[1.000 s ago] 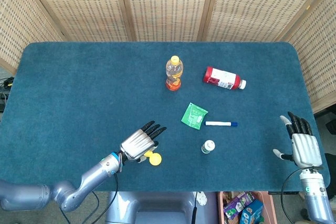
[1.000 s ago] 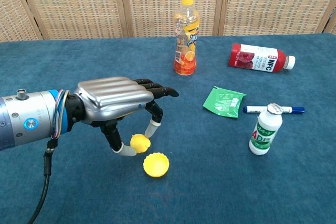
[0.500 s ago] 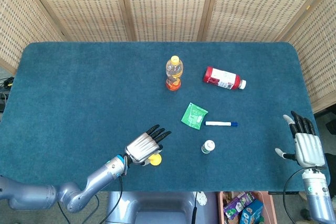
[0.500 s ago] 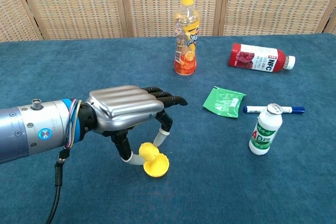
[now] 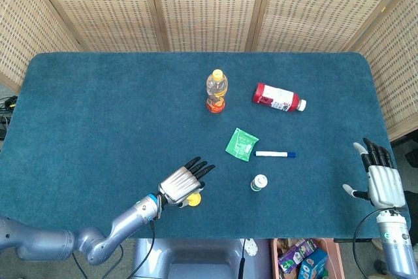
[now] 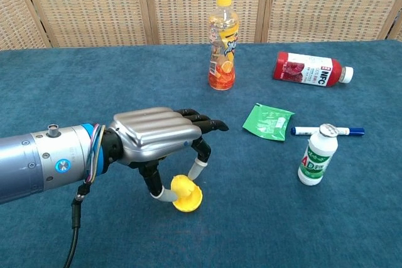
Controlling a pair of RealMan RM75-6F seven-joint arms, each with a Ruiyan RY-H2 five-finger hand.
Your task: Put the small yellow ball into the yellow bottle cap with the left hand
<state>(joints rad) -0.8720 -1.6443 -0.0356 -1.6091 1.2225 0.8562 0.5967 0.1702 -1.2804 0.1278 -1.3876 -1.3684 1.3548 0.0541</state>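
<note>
My left hand (image 6: 154, 135) hovers low over the blue table near its front edge, knuckles up. Its thumb and one finger pinch the small yellow ball (image 6: 182, 184). The ball sits at the mouth of the yellow bottle cap (image 6: 188, 201), which lies open side up on the cloth right under the hand. From the head view the left hand (image 5: 181, 184) covers part of the cap (image 5: 193, 200), and the ball cannot be made out there. My right hand (image 5: 382, 181) is at the table's right front corner, fingers straight and apart, holding nothing.
An orange drink bottle (image 6: 224, 42) stands at the back. A red bottle (image 6: 311, 70) lies on its side to the right. A green packet (image 6: 268, 121), a blue-capped pen (image 6: 326, 132) and a small white bottle (image 6: 317, 155) are right of the cap.
The left hand has carried the ball right and down from beside the cap until it sits on the cap's mouth. The right hand has barely shifted.
</note>
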